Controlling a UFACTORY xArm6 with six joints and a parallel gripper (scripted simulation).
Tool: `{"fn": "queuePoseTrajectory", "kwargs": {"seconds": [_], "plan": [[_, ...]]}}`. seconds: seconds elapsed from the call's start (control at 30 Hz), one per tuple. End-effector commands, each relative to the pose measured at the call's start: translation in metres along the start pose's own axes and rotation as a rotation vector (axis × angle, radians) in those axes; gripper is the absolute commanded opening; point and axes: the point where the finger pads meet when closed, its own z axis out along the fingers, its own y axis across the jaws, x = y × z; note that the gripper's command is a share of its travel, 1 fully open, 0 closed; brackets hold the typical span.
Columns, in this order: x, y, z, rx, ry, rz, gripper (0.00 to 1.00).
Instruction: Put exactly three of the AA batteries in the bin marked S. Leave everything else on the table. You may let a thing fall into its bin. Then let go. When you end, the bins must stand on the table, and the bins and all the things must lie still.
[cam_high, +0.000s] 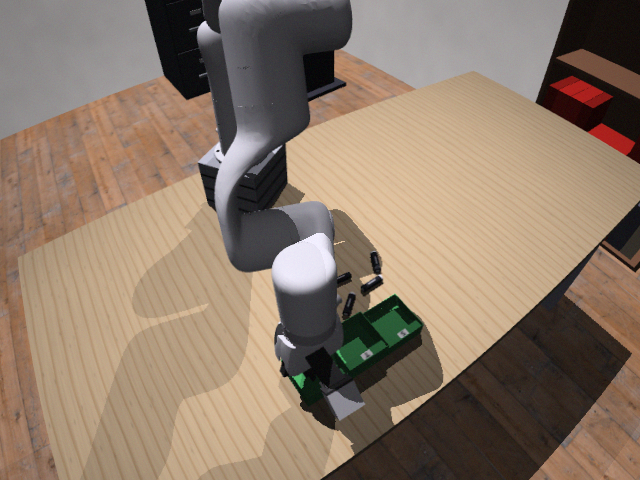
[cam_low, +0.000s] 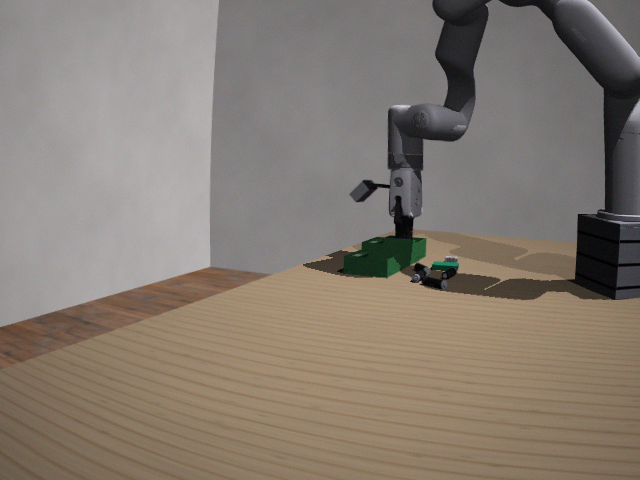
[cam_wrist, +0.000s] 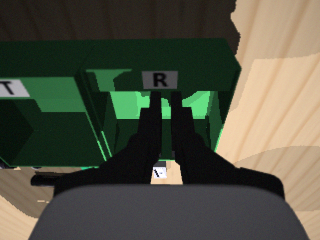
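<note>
Several dark AA batteries lie loose on the table behind the bins: one battery (cam_high: 375, 263), a second battery (cam_high: 371, 284), a third battery (cam_high: 348, 304), and another battery (cam_high: 343, 279) partly behind the arm. Bin S (cam_high: 391, 324) (cam_low: 367, 266) is the green bin at the far end of the row, and no thing shows in it. My gripper (cam_low: 403, 236) (cam_wrist: 166, 105) is slightly open with nothing seen between its fingers. It points down with its fingertips inside bin R (cam_wrist: 229, 55), at the other end of the row. The arm hides the fingertips in the top view.
Bin T (cam_high: 360, 343) (cam_wrist: 50, 55) stands between bins S and R. A flat green thing (cam_low: 444, 266) lies by the batteries, with a whitish thing (cam_low: 451, 258) behind it. A small white-labelled thing (cam_wrist: 159, 173) shows between the fingers' bases, beyond bin R. The table's front edge runs past the bins.
</note>
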Motion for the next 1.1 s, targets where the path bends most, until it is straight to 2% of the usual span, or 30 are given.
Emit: {"fn": "queuePoseTrajectory", "kwargs": {"seconds": [0.0, 0.6, 1.07], "plan": [[0.002, 0.000, -0.002, -0.001, 0.004, 0.000, 0.07], [0.002, 0.000, -0.002, -0.001, 0.004, 0.000, 0.07], [0.002, 0.000, -0.018, -0.001, 0.004, 0.000, 0.07]]}}
